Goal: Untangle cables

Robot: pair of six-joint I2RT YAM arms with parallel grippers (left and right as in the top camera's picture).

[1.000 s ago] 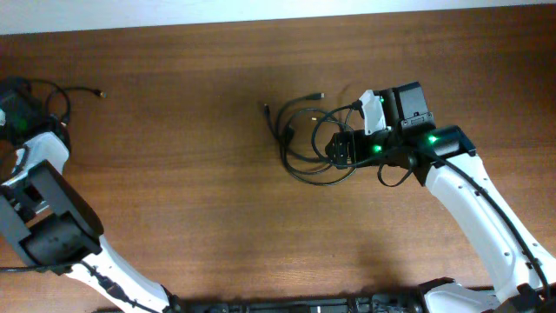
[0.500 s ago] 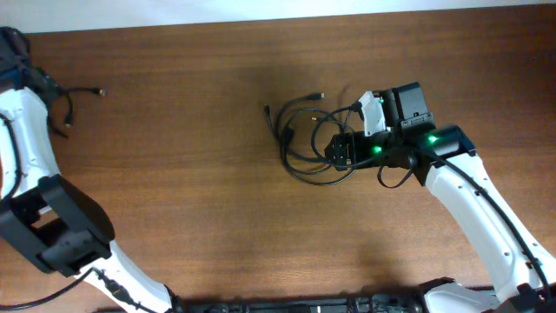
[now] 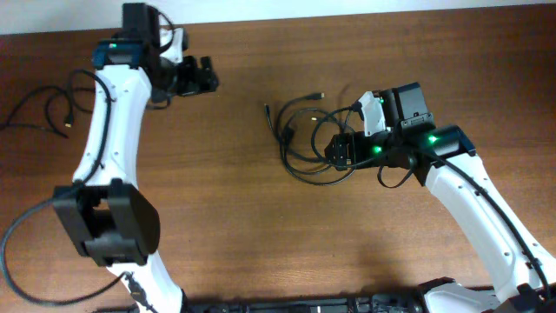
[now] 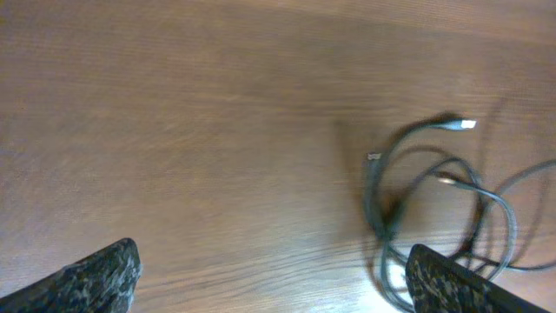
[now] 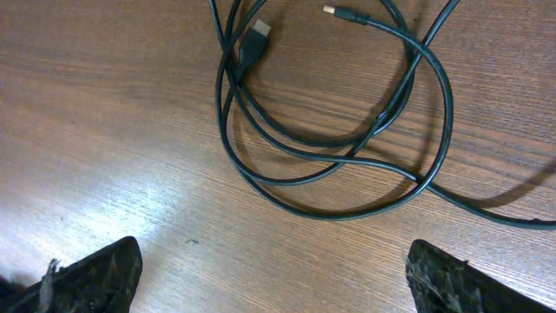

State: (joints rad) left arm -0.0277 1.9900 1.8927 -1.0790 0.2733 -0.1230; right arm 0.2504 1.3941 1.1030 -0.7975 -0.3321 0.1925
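Right of centre on the counter (image 3: 217, 209), the looped cables (image 3: 308, 139) lie under my right tool (image 3: 340, 149), its fingers spread wide and empty. Upper left, my left tool (image 3: 201, 76) hangs equally wide, holding nothing; another cable (image 3: 54, 104) lies at the left edge.

Counter (image 3: 234, 217) lies open at nine o'clock of the cables (image 3: 300, 139); the right arm (image 3: 460, 191) blocks three o'clock.

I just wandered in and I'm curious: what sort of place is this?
Probably a robotics lab: a white left arm and right arm reach over a wooden table holding tangled black cables.
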